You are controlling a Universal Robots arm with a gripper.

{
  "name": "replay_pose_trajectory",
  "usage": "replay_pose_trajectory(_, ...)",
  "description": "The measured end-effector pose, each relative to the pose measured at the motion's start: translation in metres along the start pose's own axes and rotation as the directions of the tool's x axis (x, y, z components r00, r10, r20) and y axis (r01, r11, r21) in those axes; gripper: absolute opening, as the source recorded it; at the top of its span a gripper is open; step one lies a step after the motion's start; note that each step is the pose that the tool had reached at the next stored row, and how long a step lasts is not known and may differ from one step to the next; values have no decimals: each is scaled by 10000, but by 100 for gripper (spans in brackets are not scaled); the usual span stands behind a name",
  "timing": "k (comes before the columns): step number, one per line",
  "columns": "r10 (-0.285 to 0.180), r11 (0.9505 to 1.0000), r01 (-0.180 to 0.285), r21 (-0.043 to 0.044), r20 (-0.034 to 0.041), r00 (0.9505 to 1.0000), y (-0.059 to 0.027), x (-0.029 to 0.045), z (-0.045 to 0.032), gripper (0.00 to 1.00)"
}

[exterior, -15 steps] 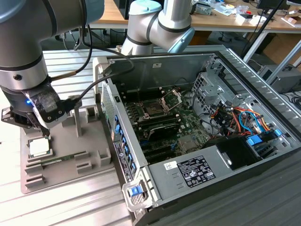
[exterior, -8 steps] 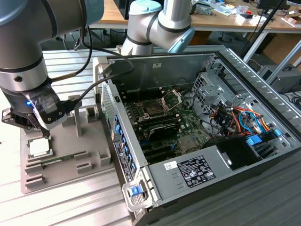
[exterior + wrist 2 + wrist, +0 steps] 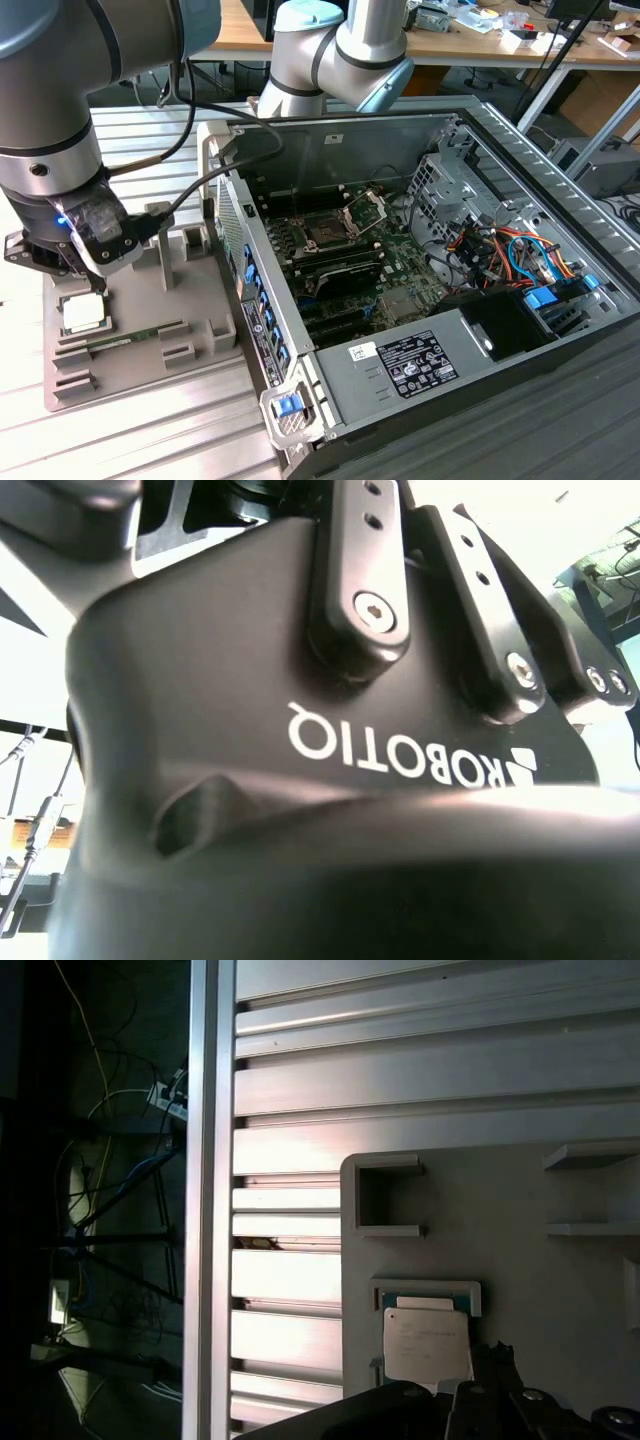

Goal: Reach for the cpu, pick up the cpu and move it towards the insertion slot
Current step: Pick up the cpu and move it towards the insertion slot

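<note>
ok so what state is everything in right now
cpu: lying flat in its recess on the gray holder, not lifted
insertion slot: metal frame hinged up, socket uncovered
computer case: side open, board exposed
memory stick: lying in the holder
gripper: low over the cpu

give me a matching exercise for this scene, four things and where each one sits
Things:
1 cpu
2 insertion slot
3 memory stick
4 gripper

Places:
A on the motherboard inside the open computer case
B green, lying lengthwise on the grey holder, beside the square recess
C hanging close over the square recess
D seated in the grey holder's square recess

Pairs: 1-D, 2-A, 3-B, 4-C
</note>
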State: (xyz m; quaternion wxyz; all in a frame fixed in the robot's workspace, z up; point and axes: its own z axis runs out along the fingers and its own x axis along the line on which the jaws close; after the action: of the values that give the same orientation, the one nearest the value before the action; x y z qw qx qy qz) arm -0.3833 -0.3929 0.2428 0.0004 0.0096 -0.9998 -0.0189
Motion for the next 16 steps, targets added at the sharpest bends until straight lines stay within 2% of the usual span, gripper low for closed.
replay_pose_trajectory(16, 0, 10000, 0, 0, 0, 10000, -2, 2, 43, 10)
